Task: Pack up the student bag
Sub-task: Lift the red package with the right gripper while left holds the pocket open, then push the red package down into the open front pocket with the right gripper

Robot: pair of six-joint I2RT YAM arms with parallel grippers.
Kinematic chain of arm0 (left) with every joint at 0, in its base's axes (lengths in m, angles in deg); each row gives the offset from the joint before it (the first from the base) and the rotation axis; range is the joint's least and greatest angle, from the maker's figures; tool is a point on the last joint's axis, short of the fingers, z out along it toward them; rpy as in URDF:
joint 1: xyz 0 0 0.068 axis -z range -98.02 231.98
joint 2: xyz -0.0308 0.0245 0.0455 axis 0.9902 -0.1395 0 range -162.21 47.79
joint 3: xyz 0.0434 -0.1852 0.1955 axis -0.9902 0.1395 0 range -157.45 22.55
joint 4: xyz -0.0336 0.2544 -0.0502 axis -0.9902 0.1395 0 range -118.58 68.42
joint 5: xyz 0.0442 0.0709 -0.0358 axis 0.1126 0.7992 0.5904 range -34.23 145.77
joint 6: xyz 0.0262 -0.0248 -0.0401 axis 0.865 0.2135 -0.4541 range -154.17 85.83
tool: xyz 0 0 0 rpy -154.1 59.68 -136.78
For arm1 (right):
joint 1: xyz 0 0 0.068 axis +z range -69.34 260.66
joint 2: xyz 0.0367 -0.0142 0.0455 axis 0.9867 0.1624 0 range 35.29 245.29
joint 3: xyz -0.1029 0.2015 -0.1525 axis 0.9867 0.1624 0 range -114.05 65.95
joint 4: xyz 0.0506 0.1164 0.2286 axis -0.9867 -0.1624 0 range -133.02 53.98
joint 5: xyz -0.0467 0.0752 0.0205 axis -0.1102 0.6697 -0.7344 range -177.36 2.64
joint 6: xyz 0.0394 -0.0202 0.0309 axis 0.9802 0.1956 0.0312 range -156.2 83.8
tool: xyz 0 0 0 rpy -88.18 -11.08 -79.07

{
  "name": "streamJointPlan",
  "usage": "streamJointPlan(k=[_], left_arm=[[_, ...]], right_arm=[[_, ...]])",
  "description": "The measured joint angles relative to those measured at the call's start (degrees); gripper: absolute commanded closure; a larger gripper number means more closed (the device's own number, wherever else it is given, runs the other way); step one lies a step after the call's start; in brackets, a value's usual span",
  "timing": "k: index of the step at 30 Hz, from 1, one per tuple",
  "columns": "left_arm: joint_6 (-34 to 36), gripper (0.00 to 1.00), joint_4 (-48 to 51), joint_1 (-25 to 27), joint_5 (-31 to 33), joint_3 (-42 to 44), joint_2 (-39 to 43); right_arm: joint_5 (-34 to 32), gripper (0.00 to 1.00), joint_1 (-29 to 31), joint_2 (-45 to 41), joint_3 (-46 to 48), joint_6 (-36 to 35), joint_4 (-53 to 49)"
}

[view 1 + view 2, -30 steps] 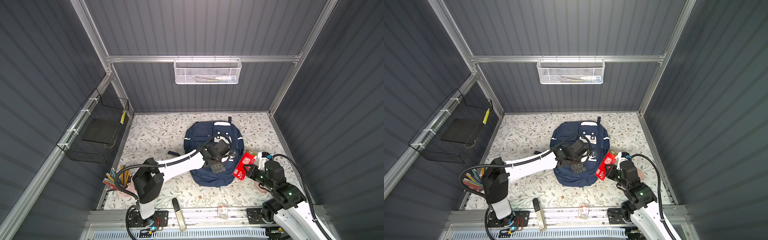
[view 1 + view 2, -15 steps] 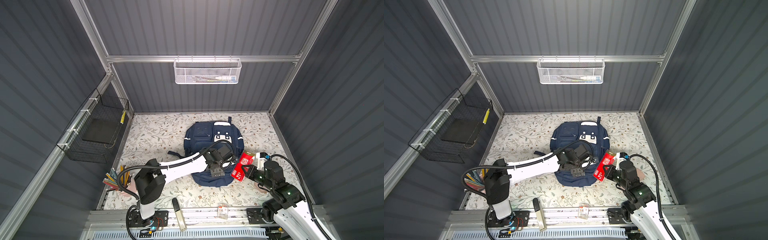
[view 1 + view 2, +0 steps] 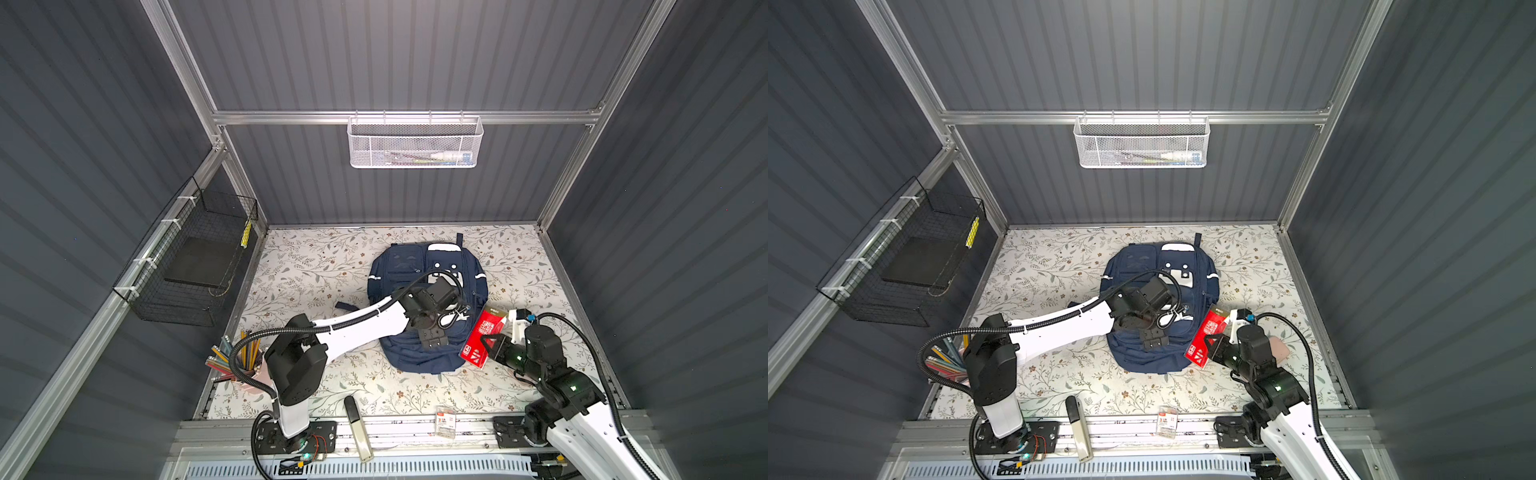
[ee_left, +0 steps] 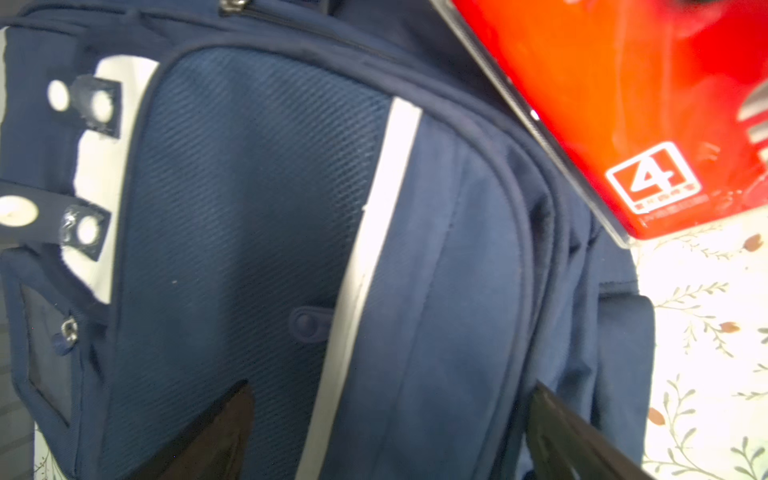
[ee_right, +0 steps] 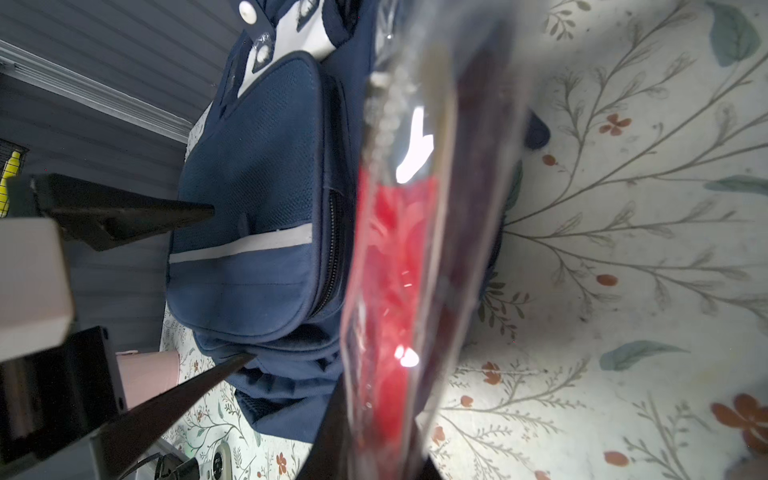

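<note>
The student bag (image 3: 399, 266) (image 3: 1133, 266) lies flat in the middle of the floral table, a navy backpack with white stripes. My left gripper (image 3: 432, 338) (image 3: 1152, 338) hangs open just above its lower front pocket (image 4: 257, 199). Its fingers (image 5: 124, 212) stand wide apart, one on each side of the striped pocket, with nothing between them. My right gripper (image 3: 488, 345) (image 3: 1210, 347) is shut on a flat red packet (image 3: 484, 332) (image 3: 1208, 330) (image 4: 623, 104) (image 5: 390, 270) in clear wrap. It holds the packet broad face up at the bag's right side.
A pink cup of pencils (image 3: 239, 361) stands at the front left. A black wire basket (image 3: 195, 266) hangs on the left wall and a white mesh basket (image 3: 415, 143) on the back wall. A small packet (image 3: 445, 424) and a black-and-beige bar (image 3: 357, 424) lie by the front rail.
My left gripper has barely moved and stays open. The right gripper with the red packet has barely moved.
</note>
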Motion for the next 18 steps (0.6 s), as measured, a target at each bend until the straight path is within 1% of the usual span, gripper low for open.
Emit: streamJointPlan(k=[6, 9, 11, 12, 14, 15, 16, 17, 18], left_arm=[[-0.2, 0.00, 0.5, -0.1, -1.5, -0.1, -0.2], [-0.7, 0.09, -0.1, -0.3, -2.9, 0.2, -0.1], [-1.2, 0.23, -0.6, -0.4, -1.8, 0.5, -0.1], [-1.7, 0.32, -0.7, -0.4, -1.3, 0.5, -0.3], [-2.1, 0.69, -0.4, -0.1, -1.1, -0.1, -1.6], [-2.4, 0.78, -0.1, 0.1, -1.3, -0.7, -2.8], [-2.8, 0.79, 0.0, 0.3, -1.4, -1.2, -4.0], [-3.3, 0.83, -0.2, 0.4, -1.4, -1.8, -5.4], [-4.3, 0.94, -0.5, 0.3, -1.3, -2.3, -6.6]], right_arm=[[0.2, 1.00, 0.0, 0.0, 0.2, 0.0, 0.5], [0.2, 1.00, 0.0, 0.1, 0.2, 0.0, 0.5], [0.2, 1.00, 0.0, 0.1, 0.2, 0.0, 0.6], [0.2, 1.00, 0.0, 0.1, 0.2, 0.0, 0.8], [0.3, 1.00, 0.0, 0.1, 0.2, 0.0, 0.8], [0.3, 1.00, 0.0, 0.2, 0.2, 0.0, 0.8], [0.4, 1.00, 0.0, 0.3, 0.2, 0.0, 0.8], [0.5, 1.00, 0.0, 0.3, 0.2, 0.0, 0.8], [0.7, 1.00, 0.0, 0.4, 0.2, 0.0, 0.8]])
